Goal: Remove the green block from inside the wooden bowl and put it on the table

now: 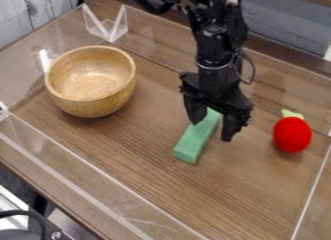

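The flat, plain green block (pixel 195 142) rests on wood-grain table (pixel 142 170), beneath the black tool's (pixel 207 121) spread fingers.

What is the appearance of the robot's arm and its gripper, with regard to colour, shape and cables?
The arm is black and built from blocky, jointed segments, with thin dark cables looping beside it. The gripper is also black, with an angular, mechanical-looking body and dark fingers. No marking is readable on either at this picture size.
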### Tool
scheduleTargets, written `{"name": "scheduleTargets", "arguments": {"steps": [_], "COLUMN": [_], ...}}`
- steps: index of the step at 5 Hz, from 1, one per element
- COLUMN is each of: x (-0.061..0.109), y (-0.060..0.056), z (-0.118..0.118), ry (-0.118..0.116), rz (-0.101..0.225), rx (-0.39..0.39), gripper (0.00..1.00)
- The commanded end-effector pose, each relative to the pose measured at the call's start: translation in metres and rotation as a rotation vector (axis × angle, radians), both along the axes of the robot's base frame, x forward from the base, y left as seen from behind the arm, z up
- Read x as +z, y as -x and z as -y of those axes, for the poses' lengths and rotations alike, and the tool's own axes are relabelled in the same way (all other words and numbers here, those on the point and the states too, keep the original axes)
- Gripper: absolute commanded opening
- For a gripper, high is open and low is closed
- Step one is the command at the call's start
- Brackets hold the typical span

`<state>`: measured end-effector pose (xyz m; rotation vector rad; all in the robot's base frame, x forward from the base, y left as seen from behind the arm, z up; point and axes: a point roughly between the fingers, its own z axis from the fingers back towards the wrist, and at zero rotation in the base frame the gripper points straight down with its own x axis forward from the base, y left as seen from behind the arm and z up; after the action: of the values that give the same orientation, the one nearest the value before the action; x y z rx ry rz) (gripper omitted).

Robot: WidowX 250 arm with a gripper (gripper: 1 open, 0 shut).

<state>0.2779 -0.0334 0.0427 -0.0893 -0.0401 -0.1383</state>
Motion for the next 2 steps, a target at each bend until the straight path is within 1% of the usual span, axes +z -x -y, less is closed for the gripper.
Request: {"name": "scheduleTargets", "arguments": {"steps": [1, 2], "x": [0.0048, 0.0022], "y": [-0.0041, -0.0043], "z": [-0.0049, -0.0079], "ry": [-0.002, 0.002], "rz": [0.03, 0.029], "rx": [-0.004, 0.0], "gripper": [1.0, 1.0]}}
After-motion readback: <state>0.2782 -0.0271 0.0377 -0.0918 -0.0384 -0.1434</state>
